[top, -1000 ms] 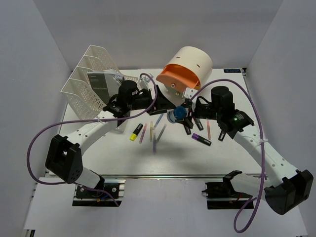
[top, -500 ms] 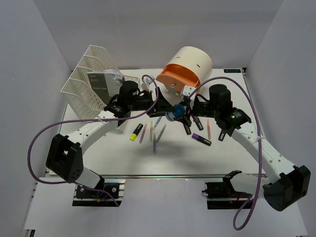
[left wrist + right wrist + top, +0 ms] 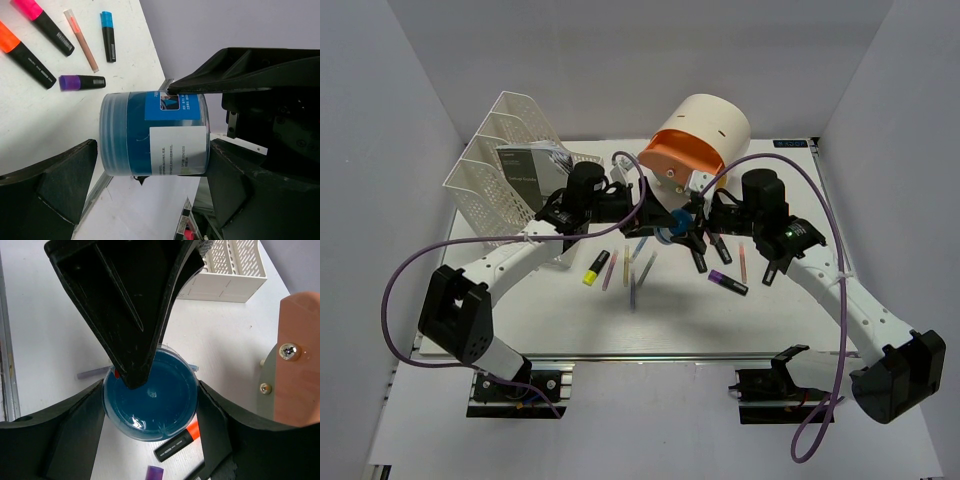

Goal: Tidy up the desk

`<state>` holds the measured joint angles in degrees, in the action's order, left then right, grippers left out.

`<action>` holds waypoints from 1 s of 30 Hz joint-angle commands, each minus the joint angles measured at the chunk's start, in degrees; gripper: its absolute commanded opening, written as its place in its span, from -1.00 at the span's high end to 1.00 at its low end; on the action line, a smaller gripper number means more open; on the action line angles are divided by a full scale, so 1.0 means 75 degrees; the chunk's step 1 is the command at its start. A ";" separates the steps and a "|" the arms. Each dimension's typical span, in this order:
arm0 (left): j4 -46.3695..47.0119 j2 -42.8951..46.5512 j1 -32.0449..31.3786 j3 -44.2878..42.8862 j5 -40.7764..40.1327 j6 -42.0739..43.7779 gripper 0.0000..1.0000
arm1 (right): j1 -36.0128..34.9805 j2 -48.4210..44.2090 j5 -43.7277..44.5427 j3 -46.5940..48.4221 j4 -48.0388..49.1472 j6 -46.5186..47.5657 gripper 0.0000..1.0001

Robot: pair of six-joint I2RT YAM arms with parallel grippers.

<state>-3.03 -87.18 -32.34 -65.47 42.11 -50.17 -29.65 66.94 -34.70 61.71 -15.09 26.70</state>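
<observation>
White flat desk [image 3: 520, 310], loose markers [image 3: 596, 268].

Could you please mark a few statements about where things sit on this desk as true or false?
1. The blue jar sits between the fingers of both the left gripper and the right gripper. True.
2. The purple-capped marker stands upright in the file rack. False: it lies flat on the desk.
3. The drawer unit has an orange front. True.
4. The file rack stands at the desk's right edge. False: it stands at the back left.
</observation>
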 commanded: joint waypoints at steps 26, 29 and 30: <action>-0.0730 -0.0072 -0.0188 -0.0726 -0.0481 0.0653 1.00 | 0.0016 -0.0300 0.0208 -0.0107 0.0946 -0.0454 -0.58; -0.1689 0.0010 -0.0188 -0.1335 -0.1218 0.1508 1.00 | 0.0086 -0.0487 0.0489 -0.0142 0.0701 -0.0431 -0.67; -0.1891 0.0010 -0.0188 -0.1696 -0.1591 0.1835 1.00 | 0.0063 -0.0603 0.0536 -0.0166 0.0630 -0.0419 -0.68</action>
<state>-12.01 -88.86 -33.52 -71.07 36.38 -43.88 -29.56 65.56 -32.67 60.45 -12.23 24.32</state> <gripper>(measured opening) 0.813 0.832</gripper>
